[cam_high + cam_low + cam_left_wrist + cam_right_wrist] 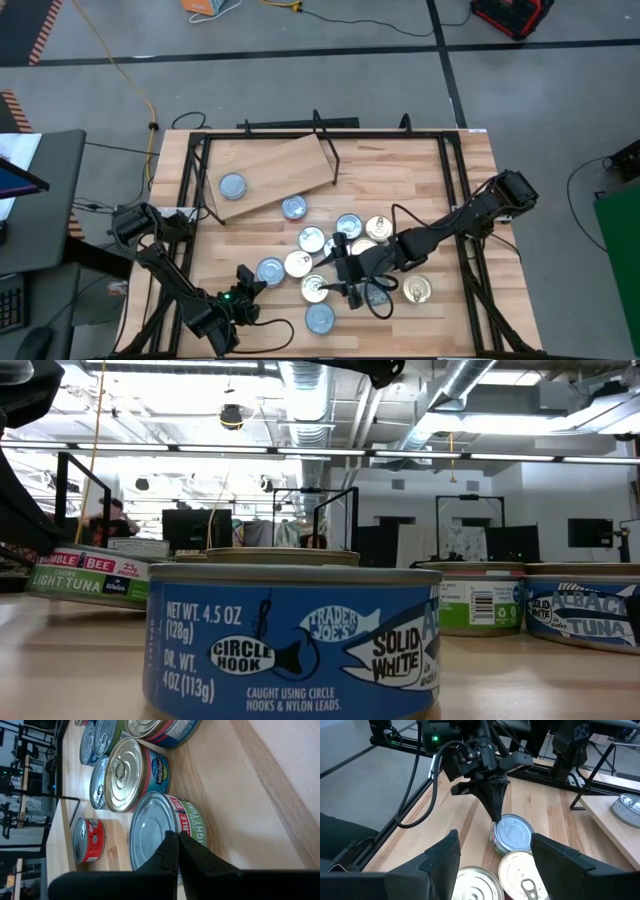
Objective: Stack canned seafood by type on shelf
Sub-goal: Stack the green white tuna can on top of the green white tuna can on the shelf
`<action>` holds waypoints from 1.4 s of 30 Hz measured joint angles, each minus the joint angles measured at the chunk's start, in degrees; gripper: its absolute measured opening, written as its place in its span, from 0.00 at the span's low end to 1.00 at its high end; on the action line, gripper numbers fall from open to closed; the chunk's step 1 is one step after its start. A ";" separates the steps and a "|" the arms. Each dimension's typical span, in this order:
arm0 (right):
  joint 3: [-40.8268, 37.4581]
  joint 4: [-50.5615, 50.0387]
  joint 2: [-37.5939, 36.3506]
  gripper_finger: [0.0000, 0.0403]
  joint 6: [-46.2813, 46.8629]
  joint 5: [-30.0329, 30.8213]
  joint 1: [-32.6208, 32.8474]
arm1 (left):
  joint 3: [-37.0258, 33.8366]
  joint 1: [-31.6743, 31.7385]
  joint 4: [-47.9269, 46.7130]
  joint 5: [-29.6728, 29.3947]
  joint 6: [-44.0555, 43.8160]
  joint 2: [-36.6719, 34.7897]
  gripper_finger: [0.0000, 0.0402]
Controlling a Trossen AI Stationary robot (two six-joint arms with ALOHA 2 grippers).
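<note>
The light plywood shelf (268, 175) with its black rod upright carries one silver-lidded tin (232, 185); a second tin (293, 208) sits at its near edge. The remaining flat round tins (348, 227) crowd the butcher-block counter (420, 180) in front of the shelf. The right tool (340, 282), fingers apart and holding nothing, hovers over a gold-lidded tin (474, 887) in that cluster. The left tool (496, 815), fingers together, touches the rim of a silver-lidded light-tuna tin (511, 833). With tins packed so tightly, a descending finger would likely land on a neighbour's lid and scatter the group.
</note>
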 joint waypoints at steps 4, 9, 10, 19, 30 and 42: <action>0.00 -0.86 0.01 0.67 0.01 -0.02 0.00 | 0.00 0.00 0.00 0.01 -0.15 0.00 0.00; 0.00 -0.92 0.01 0.67 0.02 -0.02 0.00 | 0.49 0.02 -0.13 0.04 -1.91 0.00 0.00; 0.00 -0.93 0.00 0.67 0.02 -0.02 0.00 | 0.86 0.02 -0.09 0.04 -2.08 0.00 0.00; 0.00 -0.91 0.00 0.67 0.04 -0.04 0.04 | 2.64 0.84 -0.20 3.08 -0.24 -0.04 0.00; -0.35 -1.93 1.04 0.67 0.46 -0.24 1.33 | 2.64 6.92 0.47 17.84 -0.45 -5.12 0.00; -0.28 -5.93 0.85 0.67 2.80 -0.24 2.52 | 2.64 18.16 -2.63 38.59 7.41 -19.23 0.00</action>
